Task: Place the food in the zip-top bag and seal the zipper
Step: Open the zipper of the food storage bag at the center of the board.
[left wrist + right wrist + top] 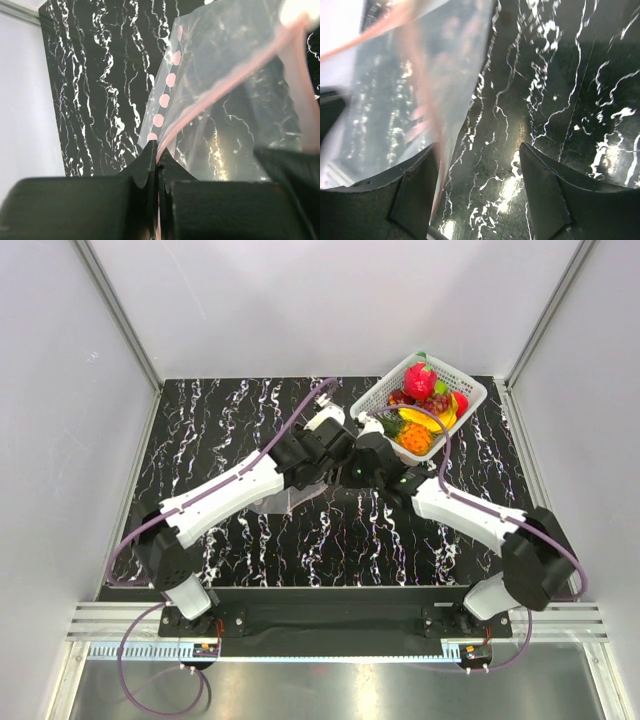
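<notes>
The clear zip-top bag (pixel 235 115) with pale pink spots hangs lifted over the black marbled table; part of it shows under the left arm in the top view (pixel 290 502). My left gripper (pixel 157 150) is shut on the bag's pink zipper (pixel 225 82) edge. It sits mid-table in the top view (pixel 338 440). My right gripper (pixel 479 170) is open, and the bag (pixel 415 90) with its blurred pink strip runs along its left finger (pixel 417 192). From above the right gripper (pixel 368 448) is close beside the left one. The orange pineapple (pixel 415 438) and dark grapes (pixel 437 402) lie in the basket.
The white lattice basket (pixel 472 392) stands at the back right, right next to the right gripper. It also holds a red round fruit (pixel 420 378) and a yellow banana (pixel 446 420). Grey walls enclose the table on three sides.
</notes>
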`<act>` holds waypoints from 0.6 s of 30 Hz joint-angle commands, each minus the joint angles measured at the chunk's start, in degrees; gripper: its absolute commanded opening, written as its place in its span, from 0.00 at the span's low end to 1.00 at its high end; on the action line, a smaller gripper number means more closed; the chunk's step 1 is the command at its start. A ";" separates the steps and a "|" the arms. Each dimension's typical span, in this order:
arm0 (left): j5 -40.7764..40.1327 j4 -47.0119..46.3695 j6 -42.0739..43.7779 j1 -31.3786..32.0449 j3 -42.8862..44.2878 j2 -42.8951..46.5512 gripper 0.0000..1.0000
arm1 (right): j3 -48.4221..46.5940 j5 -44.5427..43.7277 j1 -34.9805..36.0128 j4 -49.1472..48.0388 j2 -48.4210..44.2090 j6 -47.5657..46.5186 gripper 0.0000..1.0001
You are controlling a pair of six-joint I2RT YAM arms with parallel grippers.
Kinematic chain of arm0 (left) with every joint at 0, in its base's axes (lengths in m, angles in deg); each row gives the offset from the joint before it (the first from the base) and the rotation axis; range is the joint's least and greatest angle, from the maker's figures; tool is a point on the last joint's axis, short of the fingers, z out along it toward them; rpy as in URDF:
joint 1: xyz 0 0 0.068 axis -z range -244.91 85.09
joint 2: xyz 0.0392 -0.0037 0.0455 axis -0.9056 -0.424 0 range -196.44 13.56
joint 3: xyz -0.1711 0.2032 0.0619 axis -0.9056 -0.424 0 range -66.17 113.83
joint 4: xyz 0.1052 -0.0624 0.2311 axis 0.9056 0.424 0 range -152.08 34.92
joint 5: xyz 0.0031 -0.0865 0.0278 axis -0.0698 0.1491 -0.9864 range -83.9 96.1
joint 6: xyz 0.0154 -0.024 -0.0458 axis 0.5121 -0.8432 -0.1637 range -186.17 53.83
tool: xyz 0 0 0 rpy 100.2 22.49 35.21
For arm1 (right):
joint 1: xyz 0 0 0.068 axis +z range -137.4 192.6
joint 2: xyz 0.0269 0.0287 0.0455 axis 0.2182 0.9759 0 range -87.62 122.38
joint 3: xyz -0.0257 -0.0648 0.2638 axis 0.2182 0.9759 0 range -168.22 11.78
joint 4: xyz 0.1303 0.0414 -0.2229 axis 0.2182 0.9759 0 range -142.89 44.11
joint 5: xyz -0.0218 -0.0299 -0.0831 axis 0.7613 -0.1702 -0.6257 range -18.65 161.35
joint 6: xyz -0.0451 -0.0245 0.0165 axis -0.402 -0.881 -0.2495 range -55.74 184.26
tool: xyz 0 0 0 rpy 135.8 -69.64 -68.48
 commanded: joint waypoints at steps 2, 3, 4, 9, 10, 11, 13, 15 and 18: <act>-0.05 -5.02 1.68 -0.15 -0.34 -2.50 0.00 | 1.19 -2.10 -1.36 0.47 -8.04 -4.91 0.72; 0.12 -5.37 1.77 -0.24 -0.25 -2.95 0.00 | 1.37 -2.18 -1.63 0.90 -8.75 -5.44 0.72; 0.30 -5.54 1.85 -0.42 0.01 -3.65 0.00 | 1.54 -2.44 -1.98 2.13 -9.72 -5.53 0.73; 0.83 -6.60 2.56 -1.74 1.15 -5.06 0.00 | 3.91 -2.36 -4.70 3.55 -11.66 -5.27 0.73; 0.74 -6.86 2.73 -2.00 1.41 -5.32 0.00 | 4.35 -2.36 -5.14 3.63 -12.01 -5.01 0.73; 0.74 -7.39 2.82 -2.26 1.50 -5.32 0.00 | 5.14 -2.19 -5.67 3.55 -12.36 -4.83 0.73; 0.91 -7.92 3.52 -2.61 1.77 -5.59 0.00 | 6.02 -2.18 -7.08 2.67 -13.24 -4.56 0.73; 1.00 -8.01 3.79 -2.88 2.29 -6.03 0.00 | 7.08 -1.22 -8.91 1.79 -13.86 -4.56 0.70; 1.00 -9.06 4.40 -3.14 2.30 -6.73 0.00 | 8.31 1.94 -11.20 -0.23 -15.35 -4.83 0.70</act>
